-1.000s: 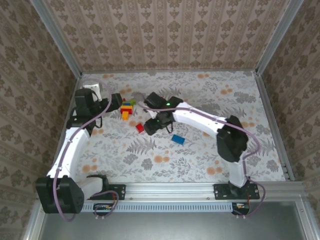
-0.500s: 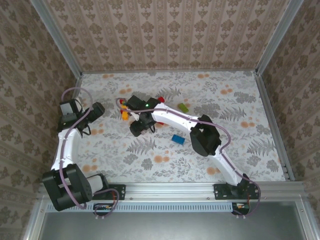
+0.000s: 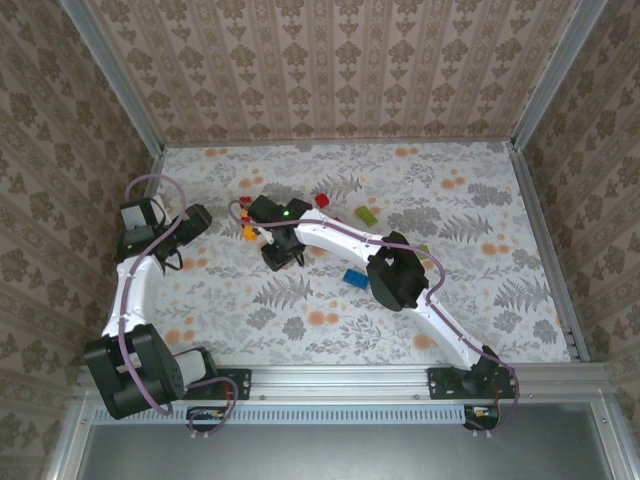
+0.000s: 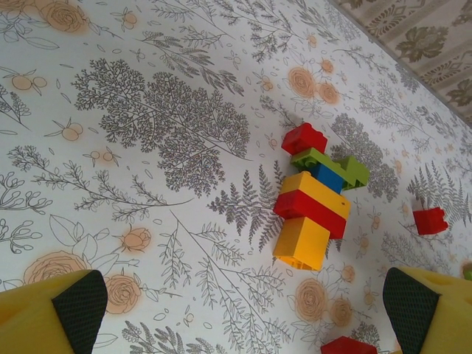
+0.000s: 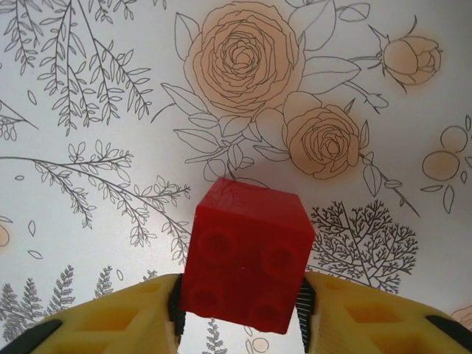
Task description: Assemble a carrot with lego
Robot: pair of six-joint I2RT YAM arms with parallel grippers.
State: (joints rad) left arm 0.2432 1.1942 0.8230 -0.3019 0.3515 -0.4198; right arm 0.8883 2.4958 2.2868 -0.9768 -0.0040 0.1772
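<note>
In the right wrist view my right gripper [image 5: 243, 313] is shut on a red lego brick [image 5: 247, 254], its studded face towards the camera, just above the flowered table. From above, that gripper [image 3: 276, 256] sits left of centre, just below a stack of lego [image 3: 248, 232]. The left wrist view shows the stack [image 4: 313, 195] lying flat: red, green, blue, yellow, red, yellow. My left gripper [image 4: 243, 324] is open with nothing between its fingers, and the stack lies ahead of it. In the top view the left gripper [image 3: 196, 221] is left of the stack.
Loose bricks lie on the table: a red one [image 3: 322, 198], a green one [image 3: 367, 214] and a blue one [image 3: 354, 277]. Further red bricks [image 4: 429, 220] lie to the right of the stack. Patterned walls and a metal frame [image 3: 150, 140] enclose the table.
The right gripper moved left over the red brick on the table and shut on it. The left arm drew back to the left, away from the stack.
</note>
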